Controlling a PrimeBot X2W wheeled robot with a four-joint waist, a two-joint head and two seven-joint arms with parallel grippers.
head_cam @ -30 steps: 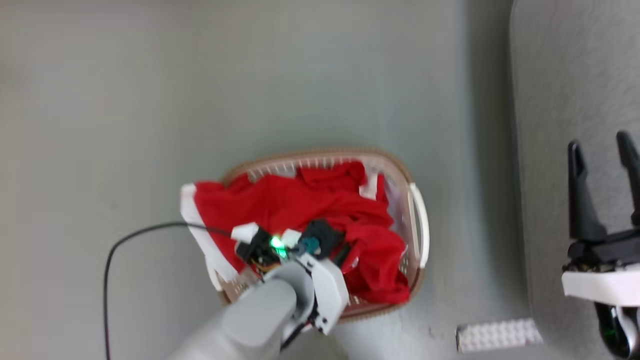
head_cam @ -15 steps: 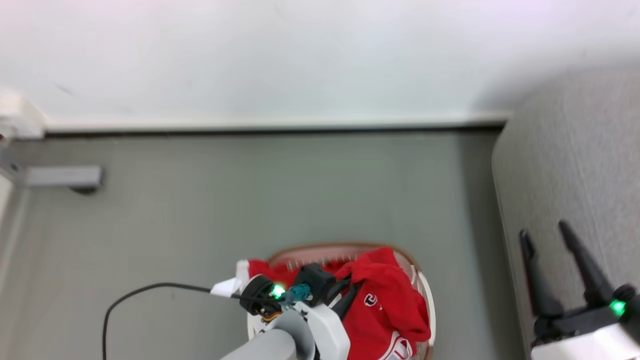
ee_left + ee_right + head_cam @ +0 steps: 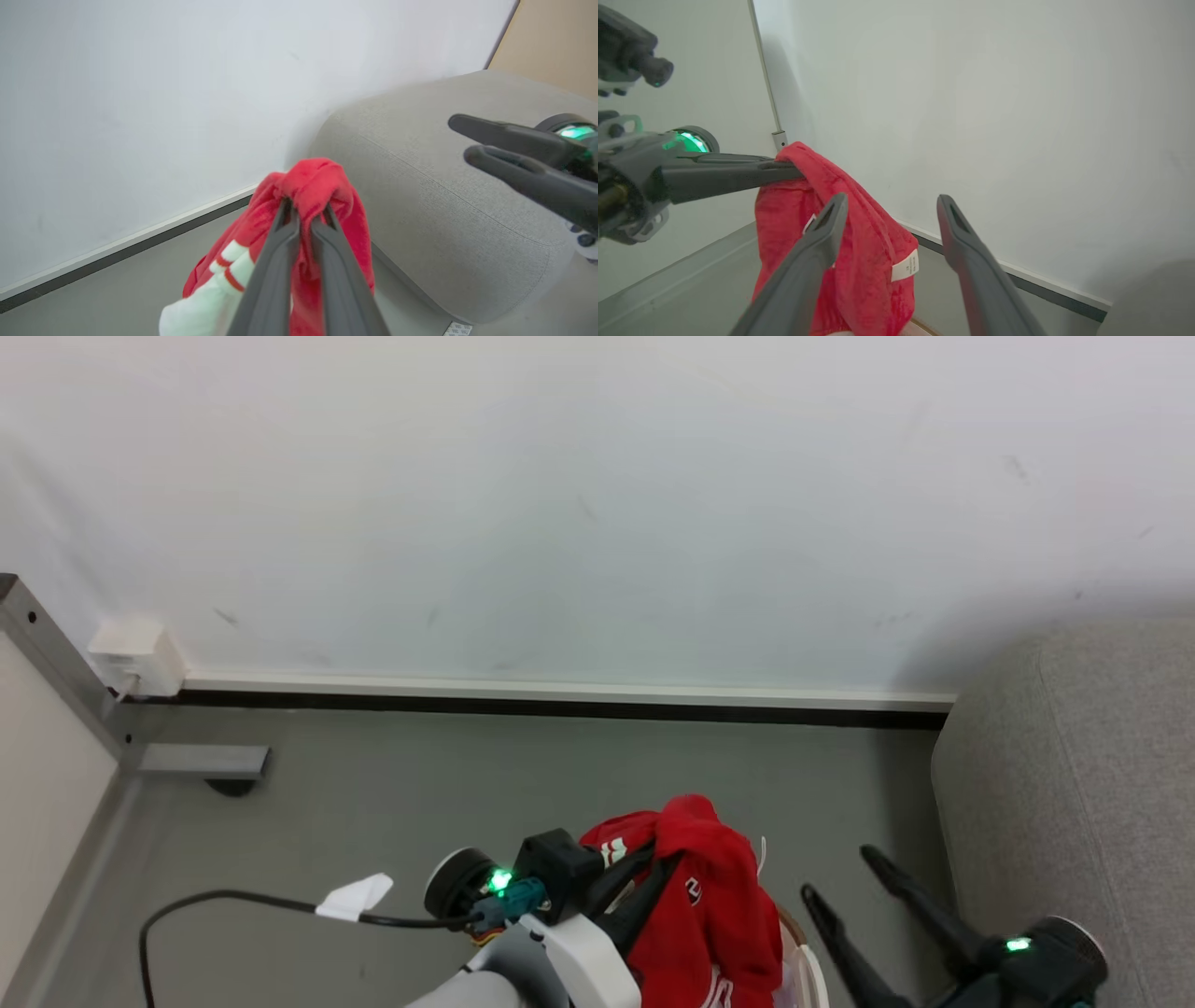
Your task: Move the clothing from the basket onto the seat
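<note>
Grey floor (image 3: 420,784) shot: soft bright red fabric garment (image 3: 719,896) just got hoisted above the cream-white tan-rimmed plastic basket (image 3: 810,971), left gripper (image 3: 306,207) jaws clamped on it, right gripper (image 3: 892,199) jaws wide open, so the light grey upholstered seat (image 3: 1074,784) beside the basket is probably next.

White wall (image 3: 597,504), dark skirting (image 3: 560,709), grey floor (image 3: 448,784)
</note>
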